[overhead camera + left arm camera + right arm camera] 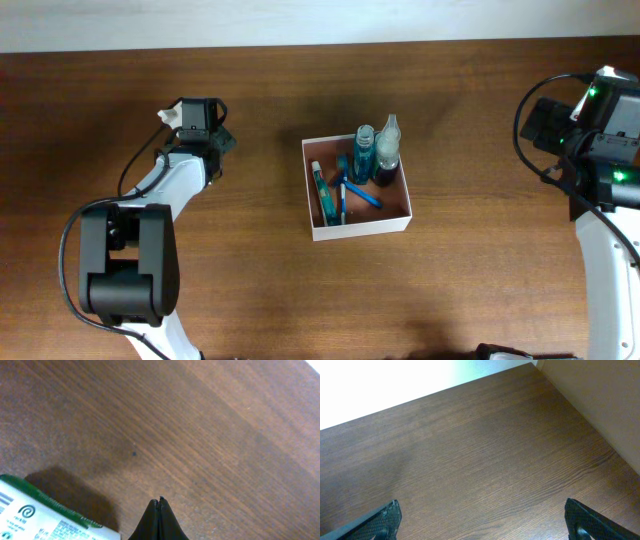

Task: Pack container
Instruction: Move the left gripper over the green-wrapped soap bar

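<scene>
As the container [360, 228] sits midway between the side edges, toiletries [365, 160] inside, the left gripper [159, 506] to its left is pinched together on nothing, just beside a soap packet [40, 517]. The right gripper [482, 521] gapes wide and empty near the far right corner.

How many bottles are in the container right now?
2. A teal bottle and a pale-capped spray bottle, side by side at the far right corner of the container. Smaller ones under them could be hidden.

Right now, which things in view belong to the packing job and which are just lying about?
Job: container, blue bottle, spray bottle and tube inside it, soap packet beside the left gripper.
Lying about: nothing else shows, only the wooden table.
</scene>
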You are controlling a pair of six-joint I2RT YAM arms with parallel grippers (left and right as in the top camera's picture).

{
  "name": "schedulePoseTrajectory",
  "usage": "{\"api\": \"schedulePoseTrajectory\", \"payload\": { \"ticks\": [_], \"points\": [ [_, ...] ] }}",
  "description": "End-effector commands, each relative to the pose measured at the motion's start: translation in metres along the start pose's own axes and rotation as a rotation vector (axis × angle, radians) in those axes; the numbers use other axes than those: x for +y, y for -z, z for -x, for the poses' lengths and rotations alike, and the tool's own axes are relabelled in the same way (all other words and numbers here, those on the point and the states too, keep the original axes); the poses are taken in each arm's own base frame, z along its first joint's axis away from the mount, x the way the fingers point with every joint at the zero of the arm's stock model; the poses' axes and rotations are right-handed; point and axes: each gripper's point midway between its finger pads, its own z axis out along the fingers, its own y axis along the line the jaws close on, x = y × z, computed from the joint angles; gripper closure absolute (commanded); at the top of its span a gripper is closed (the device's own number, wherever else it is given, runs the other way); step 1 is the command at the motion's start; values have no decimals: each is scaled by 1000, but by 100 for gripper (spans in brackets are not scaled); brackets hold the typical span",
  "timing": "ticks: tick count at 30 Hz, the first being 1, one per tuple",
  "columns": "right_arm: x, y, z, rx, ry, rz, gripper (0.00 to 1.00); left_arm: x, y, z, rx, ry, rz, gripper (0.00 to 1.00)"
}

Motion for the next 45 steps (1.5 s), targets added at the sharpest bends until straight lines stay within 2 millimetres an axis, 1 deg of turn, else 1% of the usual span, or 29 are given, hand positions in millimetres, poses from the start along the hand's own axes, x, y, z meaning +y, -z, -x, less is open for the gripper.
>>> {"api": "schedulePoseTrajectory", "payload": {
  "ticks": [1, 7, 23, 32, 38, 41, 45],
  "points": [
    [-3, 6, 9, -26, -12, -1, 1, 5, -2, 0, -5, -4, 33, 99],
    [-3, 6, 9, -26, -12, -1, 1, 19, -1, -4, 2, -18, 104, 99],
    [-3, 6, 9, -26, -12, -1, 1, 30, 0, -17, 53, -35, 146, 99],
    [-3, 6, 9, -26, -12, -1, 1, 53, 7, -41, 159, -71, 236, 99],
    [-3, 6, 9, -26, -12, -1, 1, 63, 11, -51, 204, -86, 274, 99],
    [-3, 6, 9, -26, -12, -1, 2, 64, 14, -51, 211, -88, 280, 99],
    [-3, 6, 9, -26, -12, -1, 1, 59, 17, -43, 191, -83, 267, 99]
  ]
}}
